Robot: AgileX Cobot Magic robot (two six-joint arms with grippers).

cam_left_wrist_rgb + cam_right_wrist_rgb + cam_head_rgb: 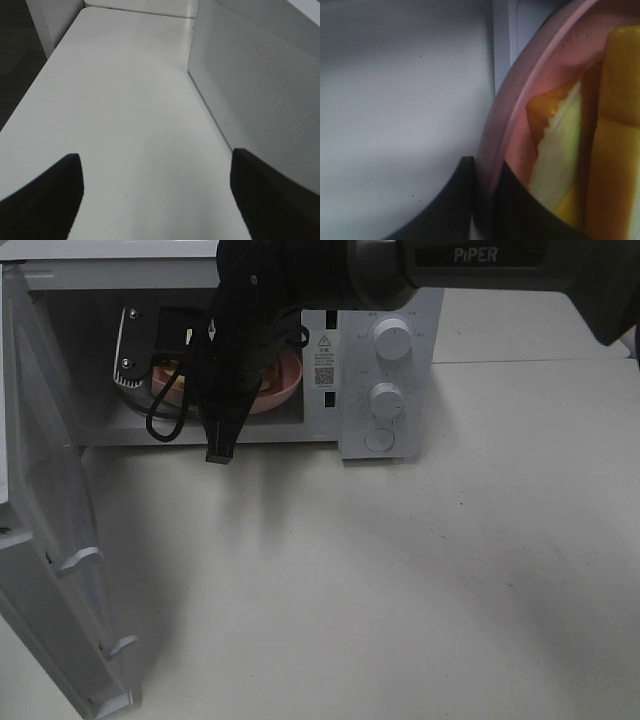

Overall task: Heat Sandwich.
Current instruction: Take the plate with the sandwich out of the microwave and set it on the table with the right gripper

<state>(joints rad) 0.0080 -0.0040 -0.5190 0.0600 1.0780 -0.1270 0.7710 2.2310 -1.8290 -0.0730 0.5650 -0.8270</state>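
Note:
My right arm (245,330) reaches across into the open microwave (385,380). The right gripper (482,200) is shut on the rim of the pink plate (520,100), one dark finger (452,205) outside the rim and the other inside. The sandwich (560,150) lies on that plate, showing white bread and yellow filling. In the exterior high view the pink plate (285,390) sits inside the cavity, mostly hidden by the arm, and the sandwich is partly visible. My left gripper (155,195) stands open over the bare white table, holding nothing.
The microwave door (50,540) hangs wide open at the left, reaching toward the table's front. Two knobs (390,338) and a button are on the control panel. A perforated white microwave panel (260,90) runs close beside the left gripper. White table (400,580) spreads in front.

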